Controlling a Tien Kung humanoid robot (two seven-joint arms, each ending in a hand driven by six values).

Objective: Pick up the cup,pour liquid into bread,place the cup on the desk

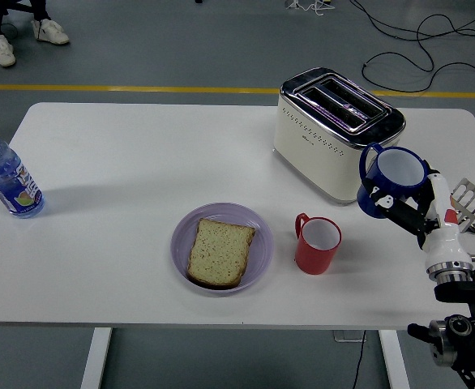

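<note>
At the right end of the white tabletop (pixel 124 154), my right hand (pixel 408 212) is clenched around the blue cup (pixel 390 180), holding it off the surface just in front of the cream toaster (pixel 335 134), its white inside facing up; whether it holds any liquid I cannot tell from here. Below and to its left a red mug (pixel 316 244) stands beside the lilac plate (pixel 258 243) that carries one slice of bread (pixel 220 251), and a blue-capped water bottle (pixel 6 180) stands at the far left edge.
</note>
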